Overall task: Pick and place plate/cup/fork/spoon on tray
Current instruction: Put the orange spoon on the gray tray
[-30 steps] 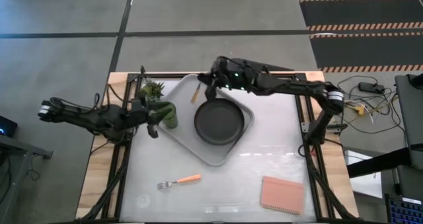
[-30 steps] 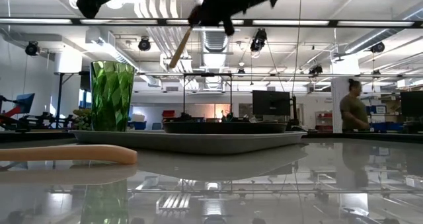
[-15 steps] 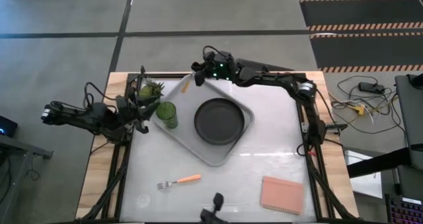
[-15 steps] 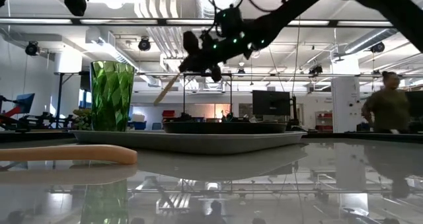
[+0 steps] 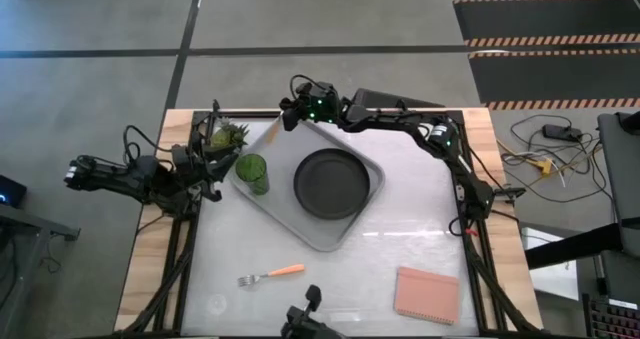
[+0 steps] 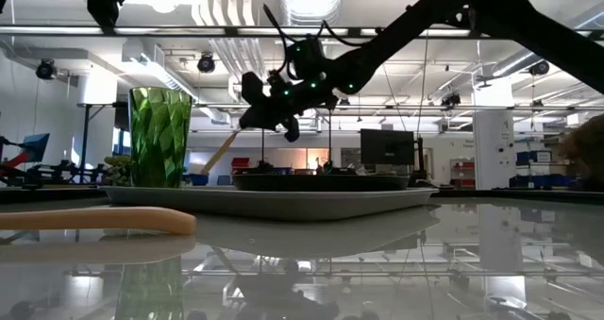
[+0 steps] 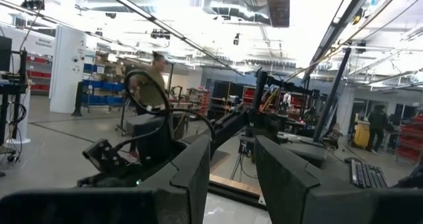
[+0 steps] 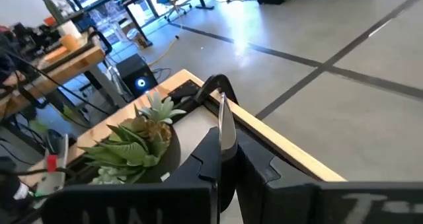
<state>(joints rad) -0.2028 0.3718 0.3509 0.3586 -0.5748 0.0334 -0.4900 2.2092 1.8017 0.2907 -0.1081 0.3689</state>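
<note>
The right gripper [image 5: 287,118], clamped on the shiny silver spoon [image 8: 225,123], hangs over the grey rectangular tray's [image 5: 290,222] far corner, while the left gripper [image 5: 222,164] waits part-open at the tabletop's [image 5: 420,229] left edge.

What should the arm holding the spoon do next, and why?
Probably lower it gently. The right end effector is shut on the spoon, which hangs over the tray's far corner, near the plant, above the tray. The plate and cup already sit there.

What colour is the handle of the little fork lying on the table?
Orange, on the small silver metal fork; the high view shows it best.
</note>
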